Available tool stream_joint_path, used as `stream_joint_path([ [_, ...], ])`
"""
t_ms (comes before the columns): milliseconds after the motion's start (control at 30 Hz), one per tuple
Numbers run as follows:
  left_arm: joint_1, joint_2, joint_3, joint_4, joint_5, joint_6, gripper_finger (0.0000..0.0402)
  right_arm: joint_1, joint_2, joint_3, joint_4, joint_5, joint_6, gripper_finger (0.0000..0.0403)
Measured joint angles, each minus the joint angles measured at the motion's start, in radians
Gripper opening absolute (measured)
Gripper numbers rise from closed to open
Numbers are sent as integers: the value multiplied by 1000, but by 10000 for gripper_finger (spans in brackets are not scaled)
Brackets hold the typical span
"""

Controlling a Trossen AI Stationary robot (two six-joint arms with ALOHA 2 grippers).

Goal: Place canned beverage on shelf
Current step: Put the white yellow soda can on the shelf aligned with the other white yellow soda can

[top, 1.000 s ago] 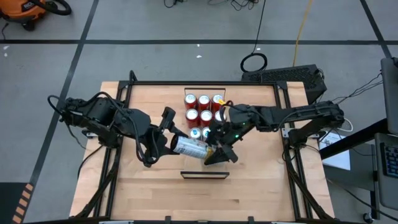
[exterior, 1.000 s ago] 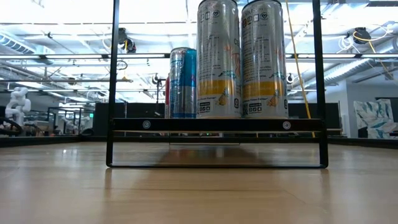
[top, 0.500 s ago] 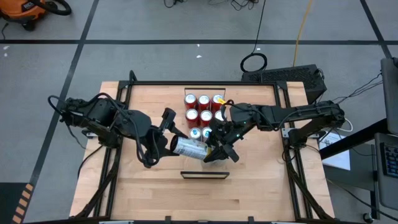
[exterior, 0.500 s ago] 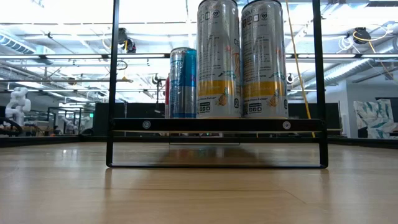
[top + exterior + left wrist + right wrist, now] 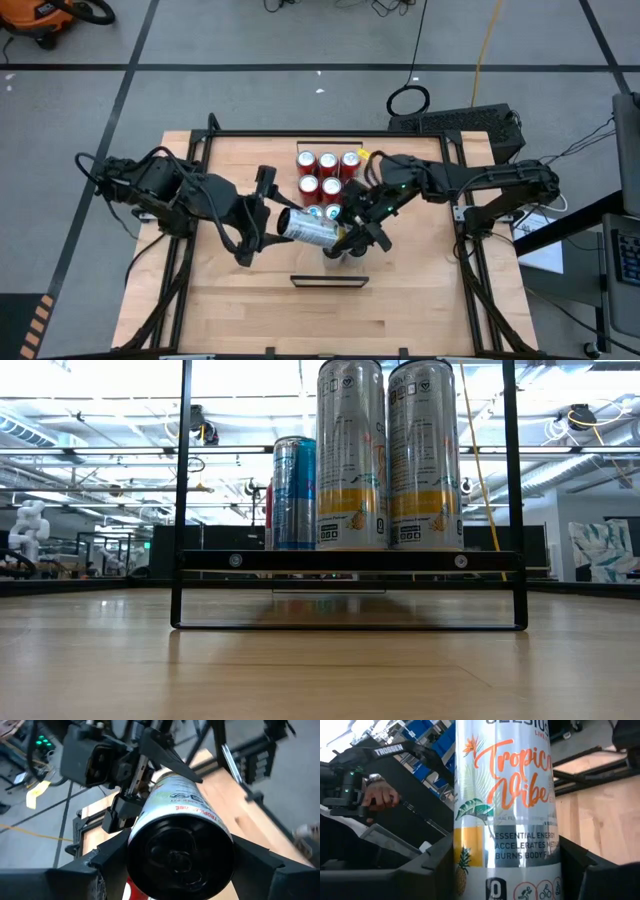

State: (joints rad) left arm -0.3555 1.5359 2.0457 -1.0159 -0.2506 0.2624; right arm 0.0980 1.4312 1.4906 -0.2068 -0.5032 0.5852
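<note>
A tall white canned beverage (image 5: pixel 308 228) lies roughly level in the air over the middle of the table, between both grippers. My left gripper (image 5: pixel 272 222) is loosened around its left end, and my right gripper (image 5: pixel 352 232) is shut on its right part. The shelf (image 5: pixel 328 281), a see-through rack with a black frame, reaches back under the standing cans, its front below and nearer than the can. In the low view the shelf's front rail hides the bases of the cans standing beyond it. My left gripper stands loosely around the can's wall at its dark end (image 5: pixel 180 862), one finger (image 5: pixel 107 867) on each side. The fingers come from the table's left and lie along the can, which is lifted clear. My right gripper pinches the can's printed wall (image 5: pixel 505 855) between its two fingers (image 5: pixel 442 865). They come from the table's right and lie across the can, toward the end away from my left gripper.
Several red cans (image 5: pixel 327 172) stand in rows at the far middle, with blue-topped ones (image 5: pixel 315 212) just under the held can. Two tall white cans (image 5: pixel 385 455) and a blue one (image 5: pixel 293 492) stand on the shelf. A person's hand (image 5: pixel 377 795) shows beyond the table.
My right gripper has shut on the can's right part and risen a little toward the far edge. My left gripper has rolled about its own line. The can has stayed in the air and shifted slightly toward the far edge.
</note>
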Motion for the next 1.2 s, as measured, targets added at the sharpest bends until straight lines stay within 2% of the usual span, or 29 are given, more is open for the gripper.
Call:
stream_joint_path([
  [300, 16, -29, -2, 110, -51, -227, 277, -20, -42, 3, 17, 6, -59, 214],
  [600, 56, -33, -2, 155, 21, -528, 277, -21, -73, 2, 4, 75, -157, 213],
  [700, 56, -34, -1, 187, 16, -558, 277, -20, -88, 1, 1, 143, -203, 213],
  [867, 55, -34, 0, 249, -72, -623, 277, -15, -105, 1, 12, 261, -274, 212],
  [1067, 55, -33, 0, 287, -147, -624, 277, -12, -116, 1, 17, 361, -334, 212],
  [1200, 56, -28, 0, 348, -203, -623, 298, -12, -123, 2, 25, 421, -367, 212],
])
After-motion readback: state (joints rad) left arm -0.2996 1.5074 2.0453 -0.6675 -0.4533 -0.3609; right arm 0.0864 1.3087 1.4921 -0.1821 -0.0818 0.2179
